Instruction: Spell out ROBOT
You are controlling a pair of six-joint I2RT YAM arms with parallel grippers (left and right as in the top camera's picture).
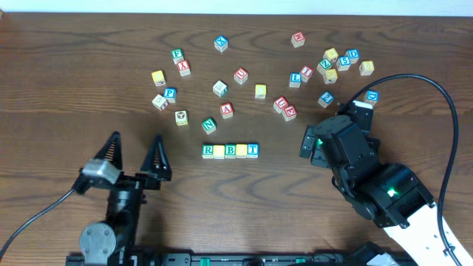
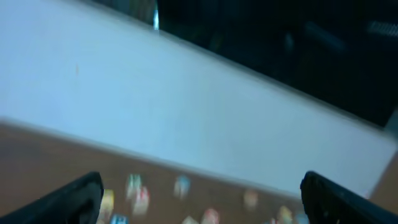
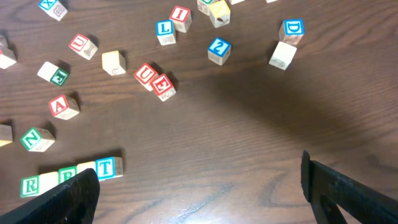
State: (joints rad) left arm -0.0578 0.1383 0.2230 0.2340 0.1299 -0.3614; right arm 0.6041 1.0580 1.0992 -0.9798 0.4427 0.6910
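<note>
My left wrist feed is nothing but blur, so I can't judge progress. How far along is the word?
Observer: A row of five blocks is laid out. It reads R, a pale face with no letter I can read, B, another such face, then T.
Operator: Is my left gripper carrying a block?
Observer: No. The left gripper is open and empty, off to the left of the row.
Operator: And the right one?
Observer: The right gripper is also open with nothing between its fingers, and it sits to the right of the row.
</note>
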